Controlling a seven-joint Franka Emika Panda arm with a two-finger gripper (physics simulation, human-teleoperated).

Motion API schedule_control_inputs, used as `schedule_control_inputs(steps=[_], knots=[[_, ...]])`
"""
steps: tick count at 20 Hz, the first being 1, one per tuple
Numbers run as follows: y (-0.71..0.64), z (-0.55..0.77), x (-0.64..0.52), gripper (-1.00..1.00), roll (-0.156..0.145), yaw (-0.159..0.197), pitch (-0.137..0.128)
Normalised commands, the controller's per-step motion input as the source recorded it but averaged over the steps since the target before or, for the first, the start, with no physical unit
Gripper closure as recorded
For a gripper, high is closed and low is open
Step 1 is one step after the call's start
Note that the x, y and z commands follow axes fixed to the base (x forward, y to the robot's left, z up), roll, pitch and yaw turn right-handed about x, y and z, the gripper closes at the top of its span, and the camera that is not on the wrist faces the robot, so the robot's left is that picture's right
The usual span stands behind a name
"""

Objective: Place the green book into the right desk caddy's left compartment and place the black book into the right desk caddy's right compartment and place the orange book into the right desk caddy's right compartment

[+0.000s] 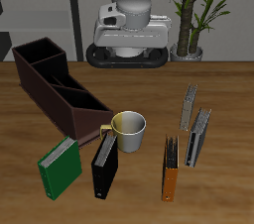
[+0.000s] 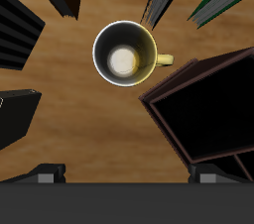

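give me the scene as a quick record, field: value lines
green book: on table, outside caddy
black book: on table, between green book and mug
orange book: upright near front edge
caddy: no books visible inside
mug: beside caddy, under the hand
grey books: two, behind orange book
hand: above mug, holds nothing; fingertips in view
done: none of three books placed

Standing near the table's front edge, beside the mug (image 1: 129, 129): green book (image 1: 59, 167), black book (image 1: 105, 163), orange book (image 1: 171, 169).
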Motion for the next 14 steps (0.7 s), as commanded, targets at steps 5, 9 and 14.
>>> schedule_control_inputs(steps=[5, 9, 14], knots=[[-0.2, 0.12, 0.54, -1.0, -0.032, 0.025, -0.03], [-0.08, 0.08, 0.37, -1.0, -0.012, -0.011, -0.017], [-0.03, 0.07, 0.43, -1.0, 0.008, -0.041, 0.021]])
